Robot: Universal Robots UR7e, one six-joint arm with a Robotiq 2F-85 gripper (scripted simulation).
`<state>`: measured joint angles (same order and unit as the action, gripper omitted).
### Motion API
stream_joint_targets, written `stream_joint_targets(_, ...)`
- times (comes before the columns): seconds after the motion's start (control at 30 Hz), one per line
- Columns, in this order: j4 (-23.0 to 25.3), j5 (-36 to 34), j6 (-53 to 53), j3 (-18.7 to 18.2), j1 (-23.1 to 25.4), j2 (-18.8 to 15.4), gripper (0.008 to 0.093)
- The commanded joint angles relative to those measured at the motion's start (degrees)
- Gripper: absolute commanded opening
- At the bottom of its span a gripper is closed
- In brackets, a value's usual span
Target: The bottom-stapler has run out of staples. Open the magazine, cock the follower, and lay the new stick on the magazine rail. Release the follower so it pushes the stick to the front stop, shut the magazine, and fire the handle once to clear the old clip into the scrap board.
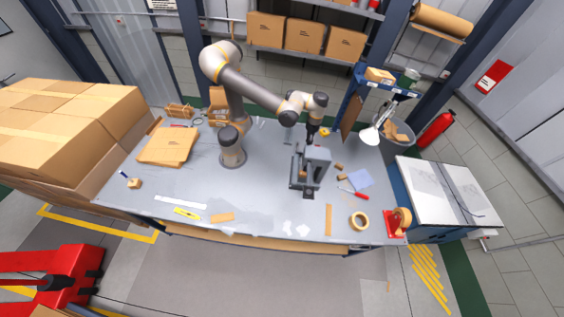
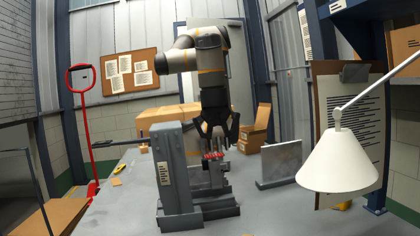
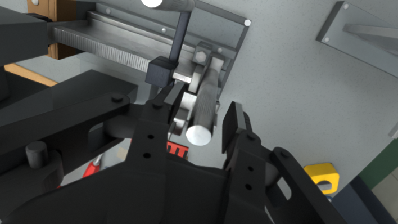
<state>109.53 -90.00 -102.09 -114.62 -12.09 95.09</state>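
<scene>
A ribbed grey follower knob (image 3: 203, 108) stands between my fingers at the rear end of the stapler's magazine, with a red tab (image 2: 213, 155) just below it. The magazine rail (image 3: 112, 47) carries a stick of staples (image 3: 98, 49) and runs forward to the grey stapler column (image 2: 172, 171), whose long handle (image 2: 118, 142) points out level over the bench. The stapler (image 1: 308, 166) sits mid-bench. My gripper (image 3: 201, 112) (image 2: 217, 141) hangs straight down over the knob; it is open and holds nothing.
A grey metal stand (image 2: 280, 163) rises close to the right of the stapler. A white lamp shade (image 2: 336, 160) hangs near the bench's right end, beside a clipboard (image 2: 351, 124). A yellow block (image 3: 321, 177) lies on the bench behind. Cardboard boxes (image 2: 253, 138) stand further back.
</scene>
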Motion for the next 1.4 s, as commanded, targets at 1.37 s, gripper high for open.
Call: stream_joint_targets(1.37, -5.8, 0.0, 0.0, 4.3, 0.0, 1.6, 0.0440)
